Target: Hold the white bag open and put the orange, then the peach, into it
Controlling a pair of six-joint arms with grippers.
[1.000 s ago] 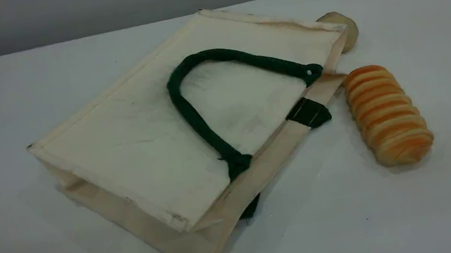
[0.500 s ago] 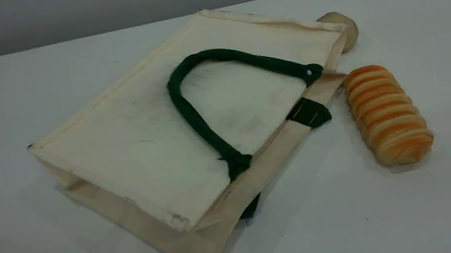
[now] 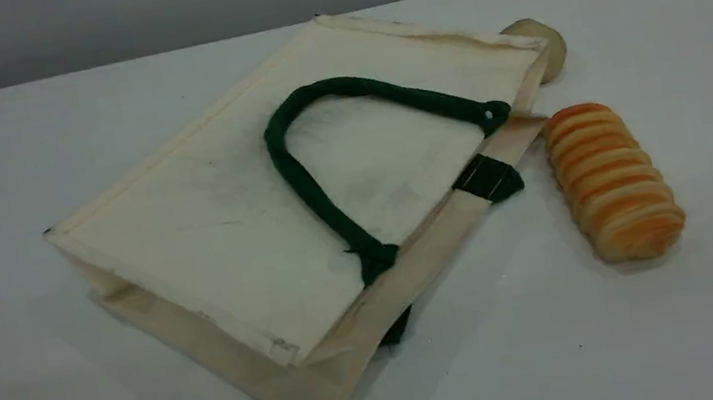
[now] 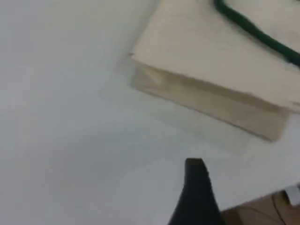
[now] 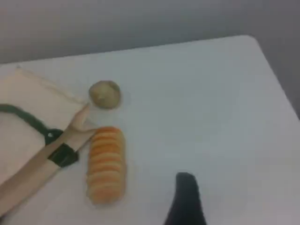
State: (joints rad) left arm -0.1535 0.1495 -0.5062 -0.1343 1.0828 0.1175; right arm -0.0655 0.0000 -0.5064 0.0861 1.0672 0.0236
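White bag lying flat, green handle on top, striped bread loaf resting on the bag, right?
Not quite. The white bag does lie flat with the green handle on top, but the bread loaf rests on the table beside the bag, not on it. The scene view shows this.

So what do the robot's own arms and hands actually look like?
Very little shows. The left hand and the right hand each appear only as one finger at the bottom of their own cameras: black, matt, smooth, narrowing to a blunt rounded tip. No cables or markings show on them. The arms themselves are out of sight.
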